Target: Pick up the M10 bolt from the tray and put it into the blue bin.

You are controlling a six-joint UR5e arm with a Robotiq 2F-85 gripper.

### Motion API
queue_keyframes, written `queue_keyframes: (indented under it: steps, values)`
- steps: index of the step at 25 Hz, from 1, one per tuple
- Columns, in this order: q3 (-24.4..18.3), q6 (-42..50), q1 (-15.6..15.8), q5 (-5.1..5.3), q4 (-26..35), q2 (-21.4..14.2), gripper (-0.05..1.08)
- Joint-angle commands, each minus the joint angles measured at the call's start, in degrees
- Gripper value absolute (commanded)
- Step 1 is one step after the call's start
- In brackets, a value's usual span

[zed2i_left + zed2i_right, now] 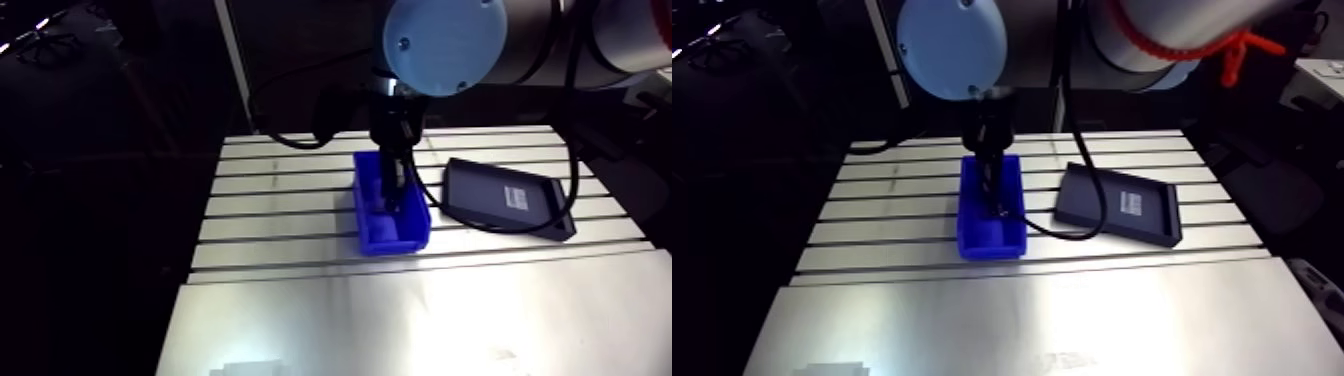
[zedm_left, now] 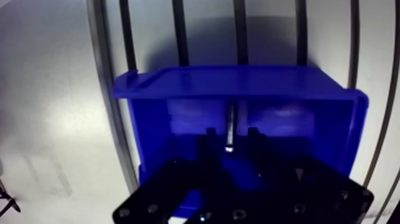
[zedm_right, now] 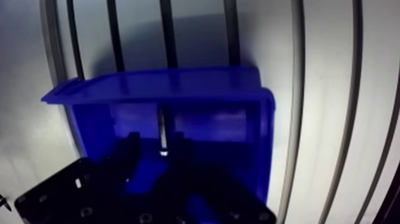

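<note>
Blue bin [image 2: 238,80] fills mid-frame. The M10 bolt [image 2: 229,122] sits inside it, between the slightly parted fingers of my gripper [image 2: 232,137], apparently let go. If I lift out crooked, a finger could catch the bin's wall and drag it.

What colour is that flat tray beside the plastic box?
The flat rectangular tray is black with a small white label, clearest in the arm view.

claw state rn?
Claw: open; bolt sits between its fingers with gaps either side, inside the bin.
</note>
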Motion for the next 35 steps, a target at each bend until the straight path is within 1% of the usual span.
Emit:
queue_keyframes:
  steps: [1, 5, 6, 9, 11, 15, 18, 19, 21, 22, 23, 25, 26, 27, 30, 31, 32, 34, 35]
  values:
    - [-0.03, -0.01, -0.09, -0.03, 0.28, -0.28, 0.37]
    - [-0.64, -0.1, 0.08, 0.23, 0.9, -1.25, 0.32]
    - [-1.08, -0.1, 0.08, 0.23, 1.86, -1.86, 0.3]
    - [-2.84, -0.1, 0.26, 0.67, 5.64, -3.88, 0.25]
    - [-4.33, -0.1, 0.34, 0.93, 8.19, -5.2, 0.2]
    - [-6.71, -0.1, 0.34, 0.85, 12.24, -7.05, 0.02]
    - [-8.46, 0.87, 0.34, 0.93, 14.79, -8.19, 0.01]
    - [-9.08, 2.89, 0.34, 0.76, 14.96, -8.19, 0.01]
    - [-9.78, 6.85, 0.26, 0.93, 14.79, -8.37, 0.01]
    - [-10.31, 9.84, 0.26, 0.85, 14.61, -8.28, 0.01]
    - [-10.75, 11.77, -0.09, 1.2, 14.61, -8.37, 0.01]
    - [-11.98, 18.89, -0.45, 1.02, 14.61, -8.45, 0.01]
    - [-12.68, 22.58, -0.8, 1.11, 14.52, -8.54, 0.01]
    - [-13.56, 27.68, -1.06, 0.76, 14.79, -8.89, 0.01]
    - [-16.29, 41.66, -2.2, 0.76, 15.23, -10.39, 0.01]
    - [-17.34, 47.55, -2.47, 0.93, 15.31, -10.65, 0.01]
    - [-18.22, 53.79, -2.56, 0.58, 15.49, -10.92, 0.01]
    - [-19.63, 63.46, -2.64, 0.58, 16.72, -11.36, 0.01]
    - [-20.68, 68.21, -2.64, 0.76, 17.95, -11.71, 0.01]
